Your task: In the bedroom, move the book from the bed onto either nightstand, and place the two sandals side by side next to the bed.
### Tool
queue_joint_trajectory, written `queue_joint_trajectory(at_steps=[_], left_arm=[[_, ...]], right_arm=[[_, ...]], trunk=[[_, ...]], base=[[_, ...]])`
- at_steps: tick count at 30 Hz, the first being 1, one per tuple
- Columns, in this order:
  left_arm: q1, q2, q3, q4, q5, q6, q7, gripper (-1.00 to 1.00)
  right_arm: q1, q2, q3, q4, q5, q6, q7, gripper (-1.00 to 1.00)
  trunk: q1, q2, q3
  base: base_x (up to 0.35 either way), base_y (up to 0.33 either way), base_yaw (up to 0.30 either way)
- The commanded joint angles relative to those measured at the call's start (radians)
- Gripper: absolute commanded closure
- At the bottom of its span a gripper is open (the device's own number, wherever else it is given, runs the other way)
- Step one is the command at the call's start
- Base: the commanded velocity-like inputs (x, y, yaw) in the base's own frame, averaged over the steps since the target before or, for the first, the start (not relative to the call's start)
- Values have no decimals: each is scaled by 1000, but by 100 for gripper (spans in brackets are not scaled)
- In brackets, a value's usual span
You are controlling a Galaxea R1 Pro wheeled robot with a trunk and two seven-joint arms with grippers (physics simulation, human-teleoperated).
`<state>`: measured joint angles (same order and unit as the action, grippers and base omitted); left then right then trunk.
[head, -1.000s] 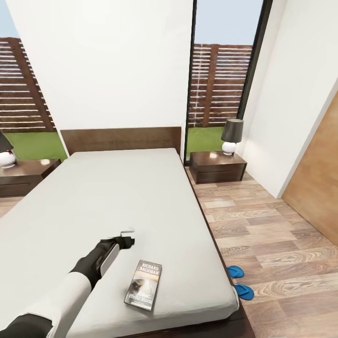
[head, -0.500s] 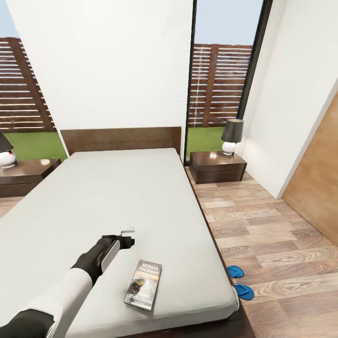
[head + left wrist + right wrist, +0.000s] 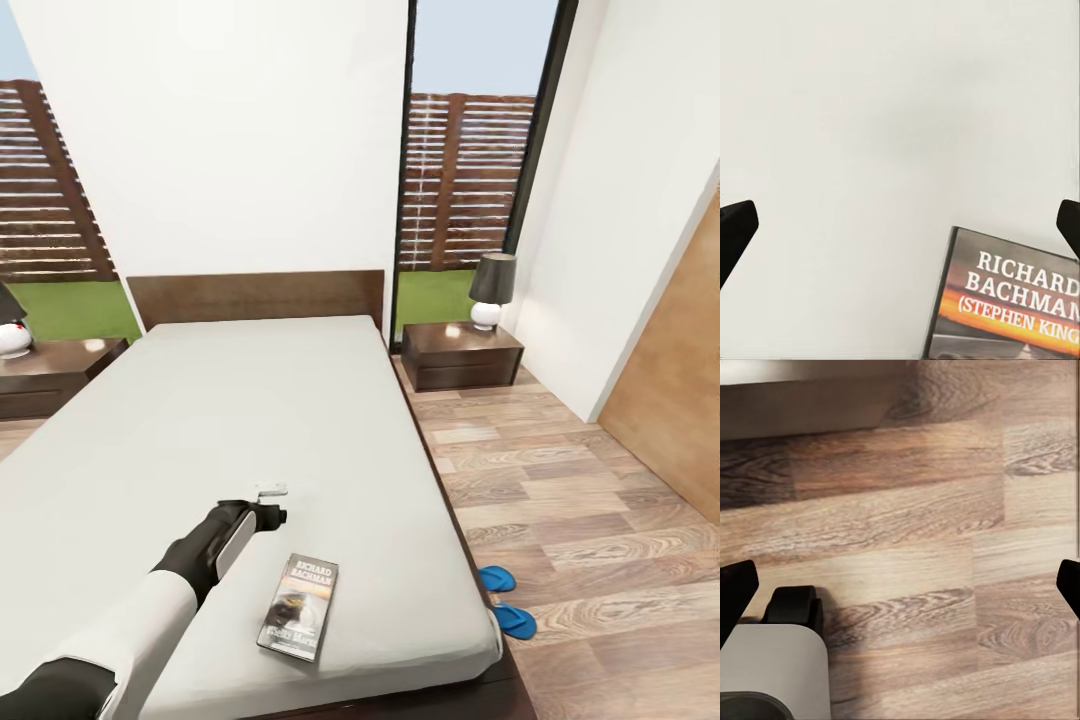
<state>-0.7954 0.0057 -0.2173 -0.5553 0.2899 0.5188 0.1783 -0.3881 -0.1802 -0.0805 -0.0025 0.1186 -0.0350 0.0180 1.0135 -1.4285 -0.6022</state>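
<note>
The book [image 3: 298, 606] lies flat near the foot end of the bed [image 3: 250, 410], its dark cover with white "Richard Bachman" lettering facing up. My left gripper [image 3: 268, 502] hovers over the pale mattress just beyond and to the left of the book, apart from it. In the left wrist view the book's top corner [image 3: 1020, 300] shows below the left gripper [image 3: 900, 229], whose fingertips stand wide open. Two blue sandals [image 3: 497, 578] [image 3: 515, 620] lie on the floor by the bed's right side. My right gripper [image 3: 900, 585] is open over wood floor.
A dark nightstand [image 3: 462, 355] with a black-shaded lamp [image 3: 492, 290] stands right of the headboard, and another nightstand [image 3: 50, 375] stands at the left. A brown door [image 3: 675, 400] lines the right wall. Wood floor [image 3: 560, 480] stretches along the bed's right side.
The whole picture has shifted slightly leftward, so the camera moved a little. My left arm holds almost the same pose over the mattress, and the book lies where it was.
</note>
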Motion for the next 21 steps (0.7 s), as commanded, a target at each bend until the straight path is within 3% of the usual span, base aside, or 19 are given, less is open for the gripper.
queue_joint_trajectory(at_steps=[1,21], left_arm=[[-1,1,-5,-2,11,10,9,-100],[-1,1,-5,-11,14,37,9,-100]], right_arm=[[0,0,-9,1,10,-3,2,-100],[0,2,-8,1,10,-3,2,-100]], trunk=[[0,-1,-1],[0,-1,-1]], base=[[0,-181,0],[2,-63,0]])
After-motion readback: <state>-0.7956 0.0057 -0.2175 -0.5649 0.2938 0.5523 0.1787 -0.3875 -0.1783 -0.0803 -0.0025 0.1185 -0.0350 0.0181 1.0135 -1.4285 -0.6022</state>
